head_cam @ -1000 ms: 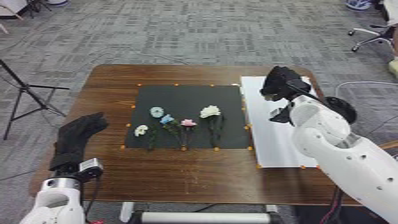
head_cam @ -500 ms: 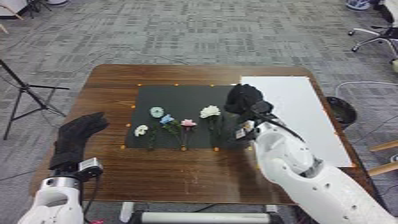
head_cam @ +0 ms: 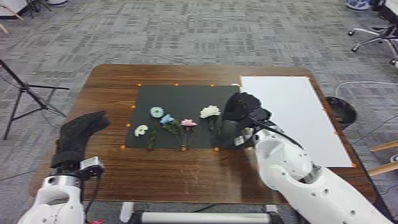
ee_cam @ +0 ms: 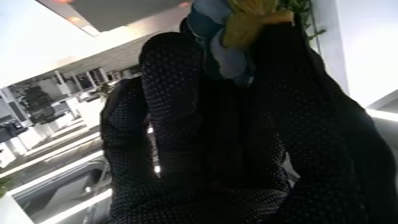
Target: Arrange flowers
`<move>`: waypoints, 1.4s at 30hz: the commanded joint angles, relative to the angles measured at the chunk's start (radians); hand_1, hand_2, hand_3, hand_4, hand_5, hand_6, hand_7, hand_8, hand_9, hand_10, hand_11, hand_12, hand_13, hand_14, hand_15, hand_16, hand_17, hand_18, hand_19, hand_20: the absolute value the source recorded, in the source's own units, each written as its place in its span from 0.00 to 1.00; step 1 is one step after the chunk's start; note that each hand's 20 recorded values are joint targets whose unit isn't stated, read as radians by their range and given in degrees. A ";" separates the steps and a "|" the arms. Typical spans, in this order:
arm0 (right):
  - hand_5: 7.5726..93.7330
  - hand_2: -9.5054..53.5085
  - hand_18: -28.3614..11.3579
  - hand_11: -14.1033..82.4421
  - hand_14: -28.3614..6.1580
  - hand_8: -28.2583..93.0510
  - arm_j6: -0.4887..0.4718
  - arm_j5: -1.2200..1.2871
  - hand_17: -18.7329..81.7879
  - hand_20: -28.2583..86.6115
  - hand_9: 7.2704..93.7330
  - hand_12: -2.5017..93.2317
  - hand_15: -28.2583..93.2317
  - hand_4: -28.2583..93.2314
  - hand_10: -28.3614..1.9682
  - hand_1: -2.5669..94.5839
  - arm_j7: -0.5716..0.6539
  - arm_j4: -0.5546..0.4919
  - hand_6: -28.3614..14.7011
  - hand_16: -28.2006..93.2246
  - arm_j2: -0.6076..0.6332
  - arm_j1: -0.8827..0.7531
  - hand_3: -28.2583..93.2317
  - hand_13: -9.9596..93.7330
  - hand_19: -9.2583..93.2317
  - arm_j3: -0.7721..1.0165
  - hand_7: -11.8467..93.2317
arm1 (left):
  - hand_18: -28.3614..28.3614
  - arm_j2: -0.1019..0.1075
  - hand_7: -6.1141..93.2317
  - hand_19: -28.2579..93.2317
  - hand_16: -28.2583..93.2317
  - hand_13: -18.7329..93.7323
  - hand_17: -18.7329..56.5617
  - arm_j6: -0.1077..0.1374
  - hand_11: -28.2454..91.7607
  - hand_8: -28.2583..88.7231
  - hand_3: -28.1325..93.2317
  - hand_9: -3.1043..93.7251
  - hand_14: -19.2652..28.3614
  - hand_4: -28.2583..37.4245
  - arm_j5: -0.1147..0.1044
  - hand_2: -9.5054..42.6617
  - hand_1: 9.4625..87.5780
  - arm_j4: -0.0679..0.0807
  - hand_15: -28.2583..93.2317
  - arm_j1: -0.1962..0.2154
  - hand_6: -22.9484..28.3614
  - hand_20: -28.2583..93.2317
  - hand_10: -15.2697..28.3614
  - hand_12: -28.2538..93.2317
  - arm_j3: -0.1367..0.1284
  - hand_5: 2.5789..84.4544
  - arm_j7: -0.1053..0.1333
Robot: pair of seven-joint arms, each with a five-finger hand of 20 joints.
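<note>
Our right hand (head_cam: 242,106) pinches a blue flower (ee_cam: 233,59) between thumb and fingers, at the right edge of the mat (head_cam: 178,97). Five other blooms (head_cam: 187,123) already lie there; we judge the arrangement well along, this flower left to place.

L arm (head_cam: 59,201): white, in fr. btm edge, approx. straight fwd; L hand (head_cam: 78,132): blk glove, fingers extended, relaxed. R arm (head_cam: 311,180): white, bent, slanting inward fr. btm R; R hand (head_cam: 242,108): blk glove, thumb (ee_cam: 298,75) opposing fingers (ee_cam: 173,75), closed in pinch.
</note>
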 commanded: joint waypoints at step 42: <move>0.62 0.00 0.14 0.27 0.43 0.16 -0.098 0.025 0.47 0.75 0.63 0.21 0.67 0.12 0.43 0.42 -0.058 -0.039 0.62 0.49 0.090 -0.025 0.79 0.71 0.77 0.091 0.27 | 0.74 -0.010 0.23 0.34 0.26 0.56 0.36 -0.018 0.42 0.18 0.78 0.59 0.80 0.07 0.004 0.26 0.21 -0.002 0.45 0.008 0.47 0.41 0.69 0.35 -0.001 0.66 0.002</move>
